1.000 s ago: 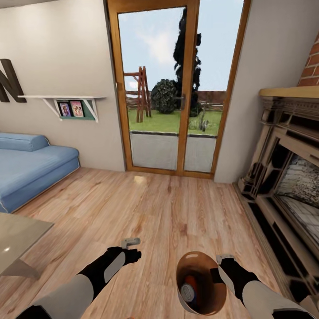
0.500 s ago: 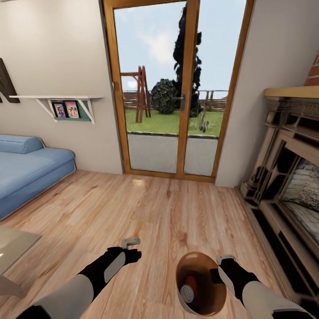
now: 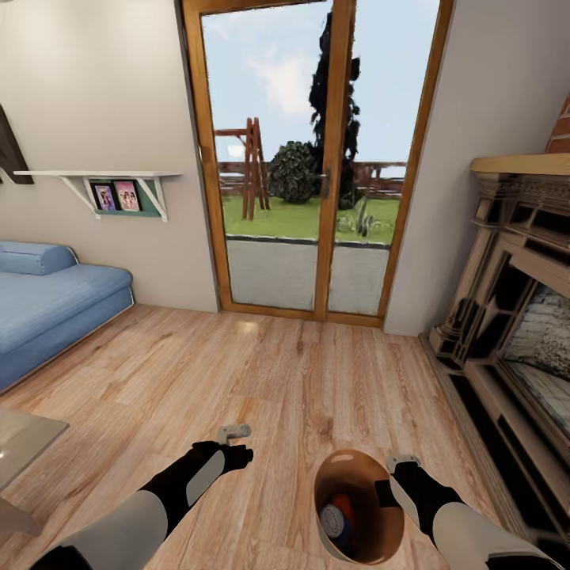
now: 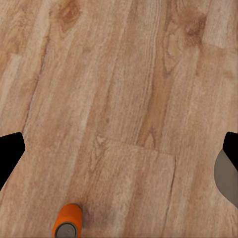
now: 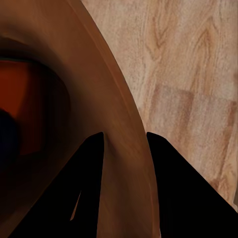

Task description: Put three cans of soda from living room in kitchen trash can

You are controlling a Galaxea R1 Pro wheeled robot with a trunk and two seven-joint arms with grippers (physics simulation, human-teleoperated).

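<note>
warm orange-brown plank floor (image 3: 317, 380) of the living room | light grey tapered bucket with glossy brown inside (image 3: 366, 546), blue and reddish cans inside, right gripper (image 5: 124, 144) pinching its rim, arm low | small orange can (image 4: 67, 223) loose on the floor under the wide-open left gripper (image 3: 234, 432) | risk: bucket tilting, spilling cans

Sofa (image 3: 47, 305) cut at frame edge; cans (image 3: 339, 516) half-hidden inside bucket (image 3: 378, 546).
</note>
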